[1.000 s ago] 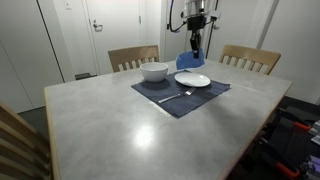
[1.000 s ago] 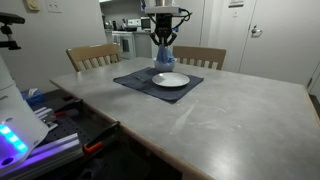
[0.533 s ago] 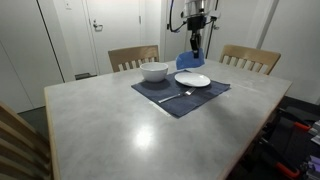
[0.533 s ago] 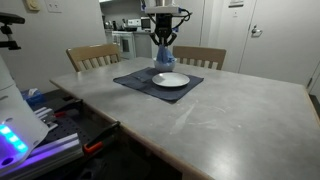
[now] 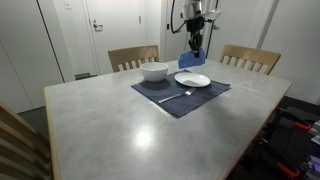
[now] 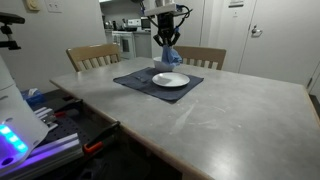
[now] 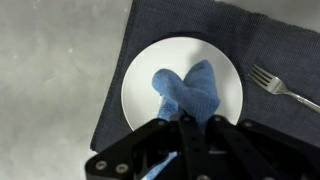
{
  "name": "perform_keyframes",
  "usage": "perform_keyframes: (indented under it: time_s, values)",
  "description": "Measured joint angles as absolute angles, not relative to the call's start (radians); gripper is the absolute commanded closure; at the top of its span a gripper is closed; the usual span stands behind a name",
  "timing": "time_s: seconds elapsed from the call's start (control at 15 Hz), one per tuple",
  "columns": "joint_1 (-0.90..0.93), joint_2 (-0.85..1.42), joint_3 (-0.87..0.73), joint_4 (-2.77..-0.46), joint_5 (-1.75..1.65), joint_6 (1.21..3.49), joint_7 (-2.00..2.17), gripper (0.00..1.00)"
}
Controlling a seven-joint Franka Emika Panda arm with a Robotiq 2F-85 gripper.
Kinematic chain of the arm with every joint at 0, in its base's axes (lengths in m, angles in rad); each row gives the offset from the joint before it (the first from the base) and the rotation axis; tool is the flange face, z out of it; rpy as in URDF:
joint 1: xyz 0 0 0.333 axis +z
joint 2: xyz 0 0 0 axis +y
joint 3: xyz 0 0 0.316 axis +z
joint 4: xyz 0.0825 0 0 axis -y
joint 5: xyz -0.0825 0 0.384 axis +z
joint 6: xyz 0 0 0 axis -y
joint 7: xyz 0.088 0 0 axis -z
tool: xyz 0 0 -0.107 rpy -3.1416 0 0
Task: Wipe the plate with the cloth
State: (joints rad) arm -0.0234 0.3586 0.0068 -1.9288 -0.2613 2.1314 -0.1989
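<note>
Wrist view: jaws closed, pinching top of cloth [image 7: 188, 92]. Cloth hangs directly below jaws, over centre of plate [image 7: 143, 95]. Plate rests on placemat [image 7: 113, 112]; fork [image 7: 285, 88] near plate, apart from it. In an exterior view, cloth suspended above plate, not touching; bowl [image 5: 154, 72] just beside plate on placemat. Table [image 5: 110, 130] carries all.
</note>
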Motion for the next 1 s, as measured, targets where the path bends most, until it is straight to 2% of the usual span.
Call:
perform_keyframes:
  time_s: [1.0]
  values:
    - [0.03, 0.433, -0.003, -1.947, -0.284, 2.131, -0.02, 0.98]
